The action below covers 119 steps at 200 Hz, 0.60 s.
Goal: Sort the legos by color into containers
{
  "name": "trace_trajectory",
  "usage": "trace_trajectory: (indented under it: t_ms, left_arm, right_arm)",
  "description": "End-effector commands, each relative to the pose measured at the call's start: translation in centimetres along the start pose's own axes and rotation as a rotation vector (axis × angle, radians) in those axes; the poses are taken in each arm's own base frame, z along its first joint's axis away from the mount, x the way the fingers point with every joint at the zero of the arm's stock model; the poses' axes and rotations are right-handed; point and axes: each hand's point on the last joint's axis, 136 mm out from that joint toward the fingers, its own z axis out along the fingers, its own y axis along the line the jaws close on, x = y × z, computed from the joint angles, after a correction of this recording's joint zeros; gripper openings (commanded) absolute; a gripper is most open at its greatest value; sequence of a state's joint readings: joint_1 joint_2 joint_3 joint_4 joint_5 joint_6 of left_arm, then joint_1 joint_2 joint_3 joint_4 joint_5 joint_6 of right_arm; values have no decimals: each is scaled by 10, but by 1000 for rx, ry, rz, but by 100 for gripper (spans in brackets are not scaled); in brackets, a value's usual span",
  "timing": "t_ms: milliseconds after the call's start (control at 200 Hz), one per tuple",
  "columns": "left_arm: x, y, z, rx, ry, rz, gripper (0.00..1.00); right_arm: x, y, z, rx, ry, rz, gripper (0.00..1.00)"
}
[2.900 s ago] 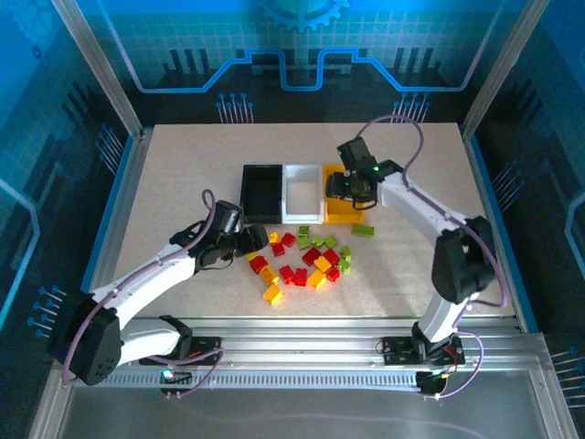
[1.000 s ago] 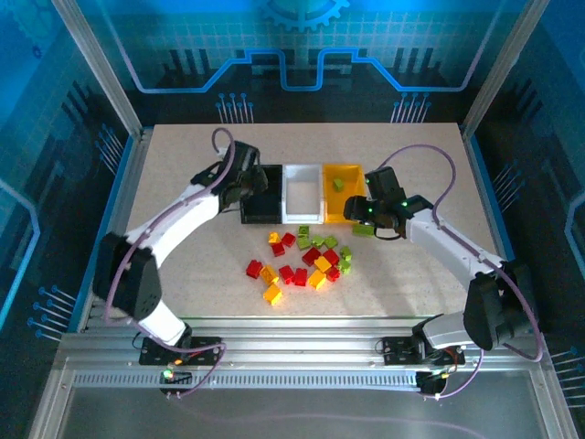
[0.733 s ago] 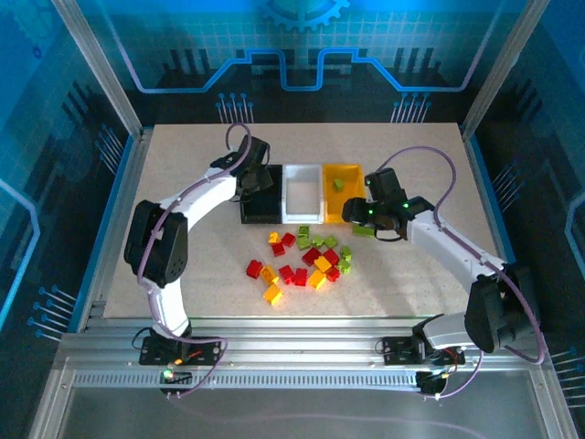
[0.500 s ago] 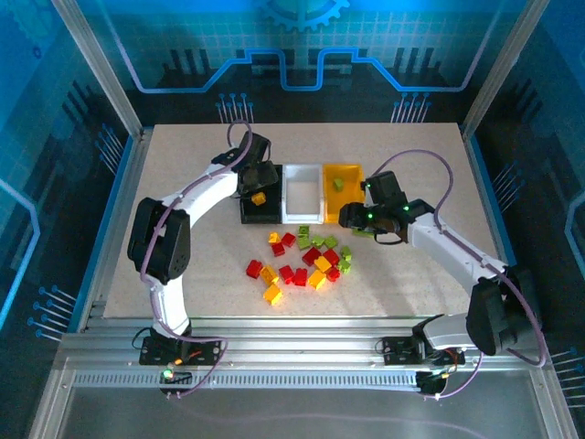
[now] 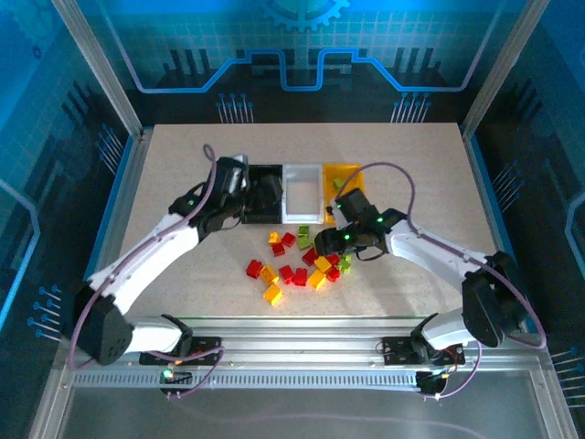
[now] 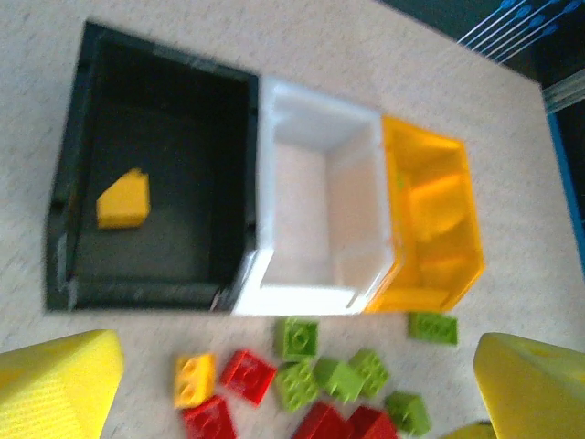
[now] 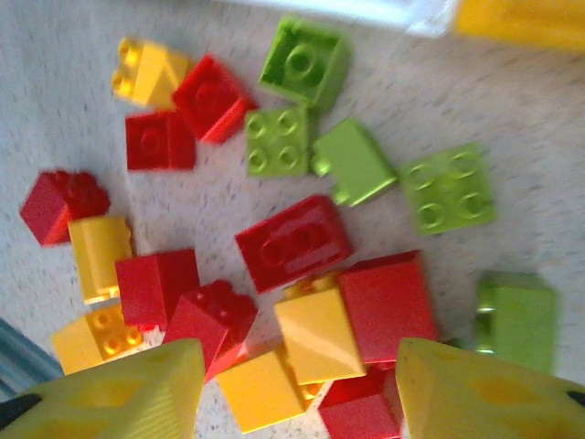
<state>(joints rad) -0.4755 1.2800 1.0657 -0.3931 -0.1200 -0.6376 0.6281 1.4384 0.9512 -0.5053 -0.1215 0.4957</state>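
The right pincer (image 7: 302, 361) is held spread and empty just above the legos (image 7: 292, 240), which lie loose on the counter (image 5: 430, 155) in a tight heap just in front of the row of bins. Red, yellow and green bricks are pressed against one another there. A closing grip could well take two colours at once, or a neighbour could be shoved aside or tipped by a descending finger. The left pincer (image 6: 292, 366) is likewise spread and empty, near the black bin (image 6: 64, 201), in which one yellow brick (image 6: 122, 199) is seen. The white bin (image 6: 302, 297) stands between it and the yellow bin (image 6: 430, 229), walls touching. Since both arms are drawn toward the same middle patch, a clash between them is judged the chief hazard. Little room is left between the nearest green bricks and the bins' front walls, while broad bare counter is left on either side and behind.
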Motion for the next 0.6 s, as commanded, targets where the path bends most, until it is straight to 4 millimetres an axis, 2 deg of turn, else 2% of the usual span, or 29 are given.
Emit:
trace_trajectory:
  t_ms: [0, 55, 135, 185, 245, 365, 590]
  left_arm:
    - [52, 41, -4, -89, 124, -42, 99]
    - [77, 60, -5, -124, 177, -72, 99]
    - [110, 78, -4, -140, 253, -130, 99]
    - [127, 89, -2, -161, 293, -167, 99]
    - [142, 98, 2, -183, 331, -196, 93]
    - [160, 105, 14, -193, 385, -215, 78]
    - [168, 102, 38, -186, 414, -185, 81]
  right_arm:
    - [-8, 18, 2, -11, -7, -49, 59]
    - [-11, 18, 3, 0, -19, -45, 59]
    - [-13, 14, 3, 24, -35, -28, 59]
    - [-14, 14, 3, 27, -39, -27, 59]
    - [-14, 13, 2, 31, -43, -24, 59]
    - [-13, 9, -1, 43, -57, -20, 59]
    - [-3, -2, -4, 51, -61, 1, 59]
